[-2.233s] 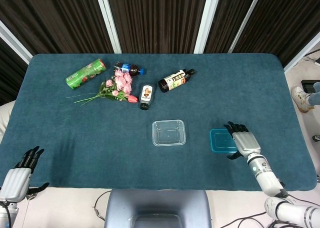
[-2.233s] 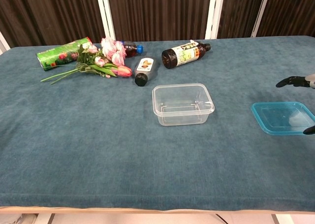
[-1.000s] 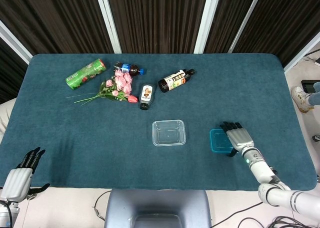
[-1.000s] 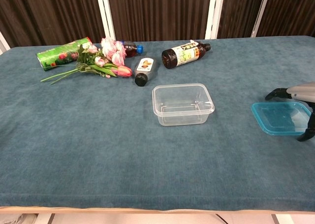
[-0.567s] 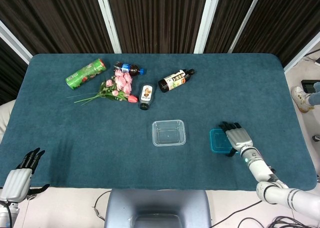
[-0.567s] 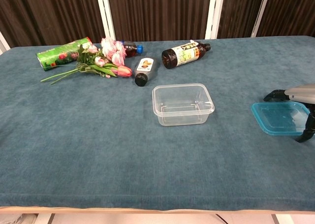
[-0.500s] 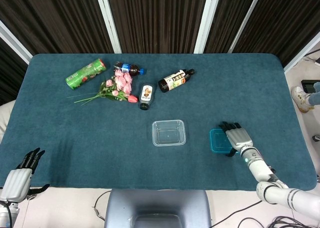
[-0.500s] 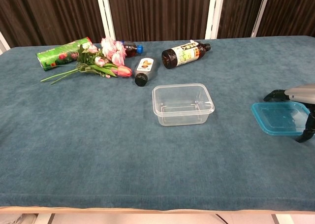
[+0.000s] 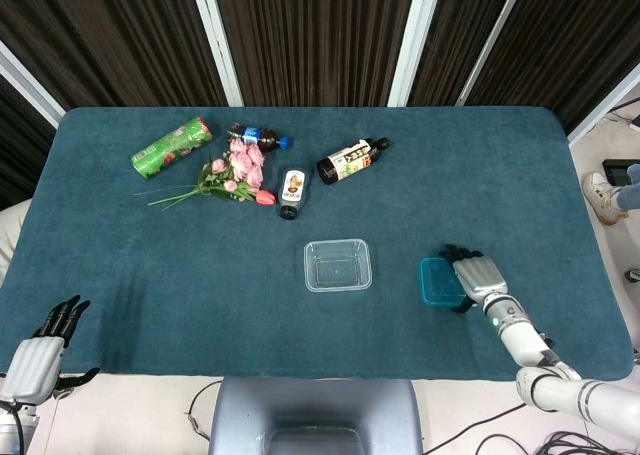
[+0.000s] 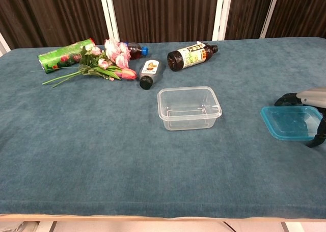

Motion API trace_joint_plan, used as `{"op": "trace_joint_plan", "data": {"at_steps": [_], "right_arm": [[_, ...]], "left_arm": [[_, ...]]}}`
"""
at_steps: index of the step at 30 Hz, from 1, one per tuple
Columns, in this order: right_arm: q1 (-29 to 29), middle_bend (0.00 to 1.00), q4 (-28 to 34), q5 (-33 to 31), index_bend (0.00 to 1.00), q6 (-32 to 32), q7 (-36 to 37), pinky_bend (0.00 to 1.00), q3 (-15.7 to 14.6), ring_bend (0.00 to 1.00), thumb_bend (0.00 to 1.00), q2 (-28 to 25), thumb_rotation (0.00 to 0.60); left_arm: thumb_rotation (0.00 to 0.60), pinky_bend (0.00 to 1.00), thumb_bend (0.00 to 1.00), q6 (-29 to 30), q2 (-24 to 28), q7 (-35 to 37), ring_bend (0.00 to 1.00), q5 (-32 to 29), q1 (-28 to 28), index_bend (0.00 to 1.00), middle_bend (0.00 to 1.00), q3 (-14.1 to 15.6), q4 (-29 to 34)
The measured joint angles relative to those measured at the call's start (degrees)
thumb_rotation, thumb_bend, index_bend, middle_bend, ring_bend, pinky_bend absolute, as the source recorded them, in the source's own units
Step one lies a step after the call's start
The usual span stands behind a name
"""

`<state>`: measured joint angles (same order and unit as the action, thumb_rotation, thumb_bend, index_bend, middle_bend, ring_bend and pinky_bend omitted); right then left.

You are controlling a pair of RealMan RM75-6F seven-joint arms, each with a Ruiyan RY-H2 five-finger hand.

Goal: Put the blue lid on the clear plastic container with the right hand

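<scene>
At the lower left corner of the head view, the left hand (image 9: 38, 351) hangs off the near edge of the tabletop (image 9: 150, 255), its dark fingers apart and holding nothing.

In the upper left of the frame a green can (image 9: 171, 146) lies on its side. Just right of it is a bunch of pink flowers (image 9: 232, 173), its stems pointing left, with a small blue-capped bottle (image 9: 256, 135) touching the blooms at the far side. A white-labelled bottle (image 9: 292, 192) lies just right of the flowers, and a dark bottle with a yellow label (image 9: 351, 160) lies tilted a little further right and back.

Near the middle of the frame stands the clear plastic container (image 9: 337, 264), upright and uncovered. In the chest view nothing shows inside it.

Well apart from it, lower right of centre, the blue lid (image 9: 440, 281) lies flat on the tabletop. The right hand (image 9: 476, 276) sits over the lid's right part. In the chest view, at the right edge, dark fingers reach over the lid's far edge and the thumb comes down at its near right side. Whether they actually clamp the lid I cannot tell.
</scene>
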<state>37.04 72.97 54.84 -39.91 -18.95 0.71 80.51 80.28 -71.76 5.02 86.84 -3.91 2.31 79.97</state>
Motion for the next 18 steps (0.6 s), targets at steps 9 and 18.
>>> {"op": "trace_joint_plan", "data": {"at_steps": [9, 18], "right_arm": [[-2.16, 0.6, 3.36, 4.45, 0.69, -4.94, 2.93, 0.77, 0.13, 0.75, 0.39, -1.85, 0.6], [-7.32, 0.61, 11.36, 14.47, 0.7, -16.53, 7.62, 0.78, -0.28, 0.76, 0.39, -7.13, 0.6]], "left_arm": [[0.6, 0.33, 0.48, 0.06, 0.05, 0.05, 0.0, -0.09, 0.11, 0.09, 0.0, 0.0, 0.03], [0.6, 0.33, 0.48, -0.14, 0.03, -0.36, 0.0, 0.04, -0.05, 0.09, 0.0, 0.03, 0.31]]}}
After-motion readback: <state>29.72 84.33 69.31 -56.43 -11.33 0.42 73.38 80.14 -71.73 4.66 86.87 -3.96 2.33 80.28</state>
